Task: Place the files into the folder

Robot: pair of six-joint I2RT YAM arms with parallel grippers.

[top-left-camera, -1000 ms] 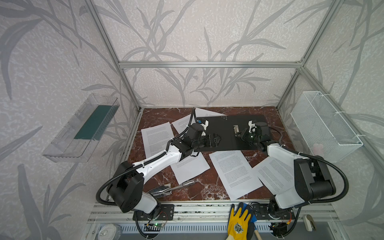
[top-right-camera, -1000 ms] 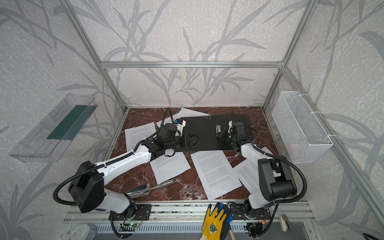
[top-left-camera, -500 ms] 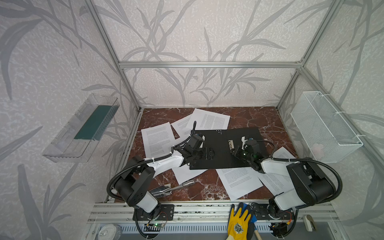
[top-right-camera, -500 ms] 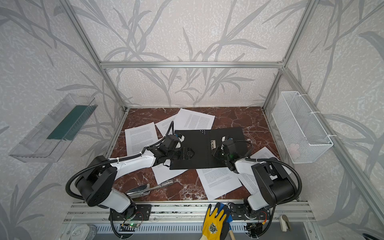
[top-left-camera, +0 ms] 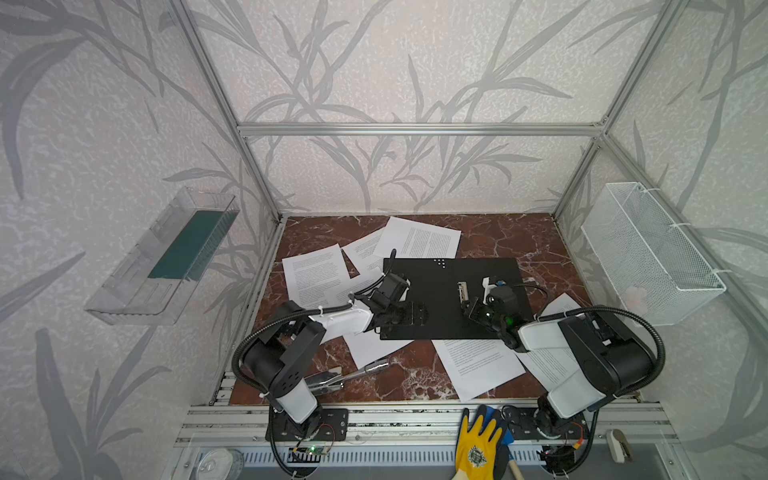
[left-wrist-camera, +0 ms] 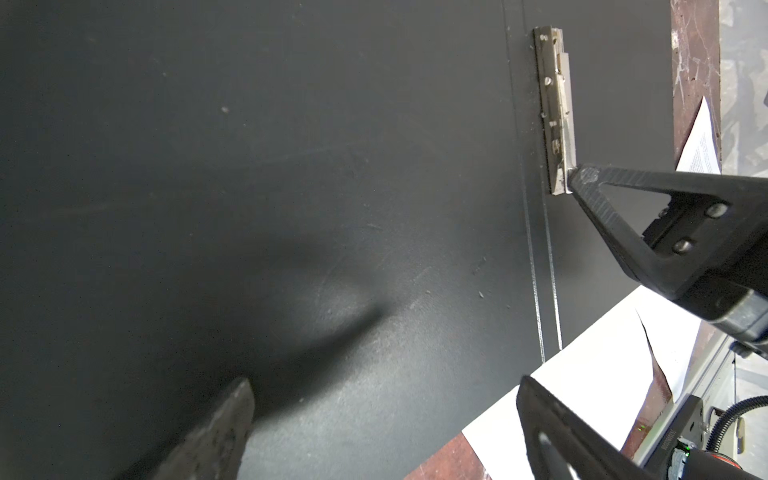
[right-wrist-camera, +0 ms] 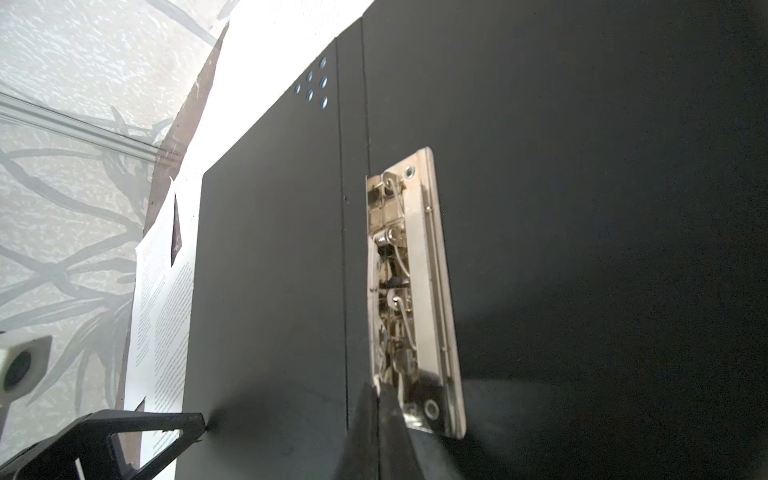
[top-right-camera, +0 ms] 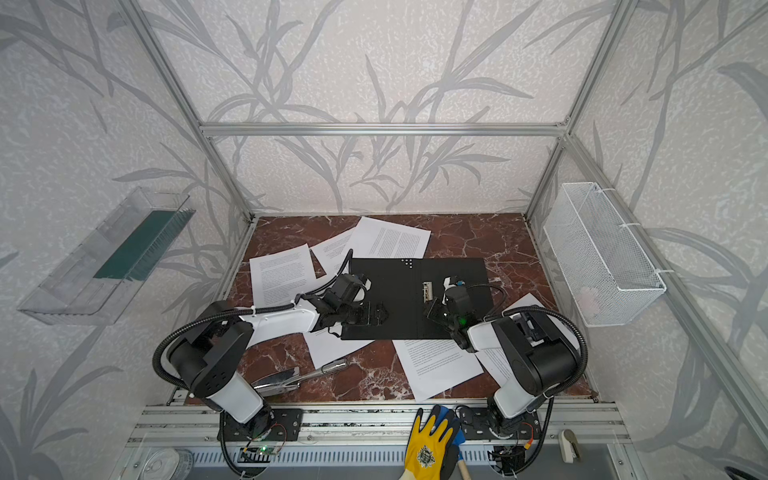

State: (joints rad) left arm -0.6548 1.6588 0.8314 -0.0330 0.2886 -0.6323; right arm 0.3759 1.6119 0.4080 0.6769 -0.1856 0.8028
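Arms, folder [top-left-camera: 436,299] drawn back | left fingers [top-left-camera: 417,318] splayed over folder | right fingers [right-wrist-camera: 376,415] clenched at clip [right-wrist-camera: 415,291]

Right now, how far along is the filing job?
Done: the folder lies open, black inside up. In hand: the shut right claw has its tips at the near end of the metal clip; the open left claw is over the folder's left leaf, holding nothing. Left: everything else; the files lie loose around and partly under the folder, none inside.
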